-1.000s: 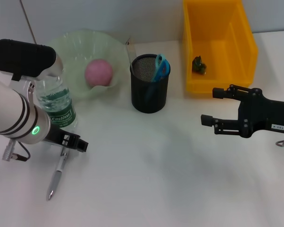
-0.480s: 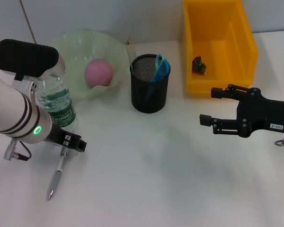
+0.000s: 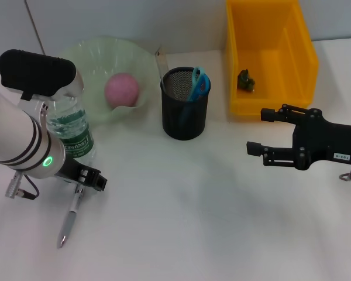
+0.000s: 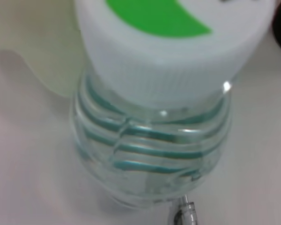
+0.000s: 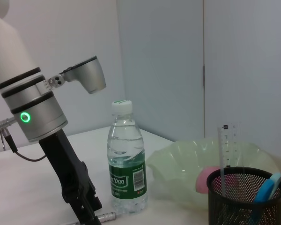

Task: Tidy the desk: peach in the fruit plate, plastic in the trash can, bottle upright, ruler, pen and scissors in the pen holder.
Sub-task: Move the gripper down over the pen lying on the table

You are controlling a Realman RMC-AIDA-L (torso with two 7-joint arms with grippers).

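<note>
The bottle (image 3: pixel 72 132) stands upright on the white bench (image 3: pixel 187 222) at the left, just near of the pale green fruit plate (image 3: pixel 90 58), its white cap (image 5: pixel 122 106) on top and its green label facing the near side. The peach (image 3: pixel 121 89) lies in the fruit plate. Right of the plate stands the black mesh pen holder (image 3: pixel 185 111), with the blue-handled scissors (image 3: pixel 198 83) and the clear ruler (image 3: pixel 161 65) standing in it. At the far right sits the yellow trash can (image 3: pixel 253 105), and a small dark green scrap of plastic (image 3: pixel 245 81) lies on its floor.

The pen (image 3: pixel 70 216) lies flat on the bench at the near left, just near of the bottle, one end close to the bottle's base and the other pointing towards the near edge. The left gripper (image 3: pixel 85 177) is low over the bench just near of the bottle, right above the pen's far end; its jaws are partly open, but I cannot tell whether they touch the pen. From the left wrist view the bottle's cap and ribbed shoulder fill the picture, with the pen's end showing beside the base.

The right gripper (image 3: pixel 257 132) hangs over the bench at the right, near of the trash can, its jaws apart and holding nothing, pointing left towards the pen holder.
</note>
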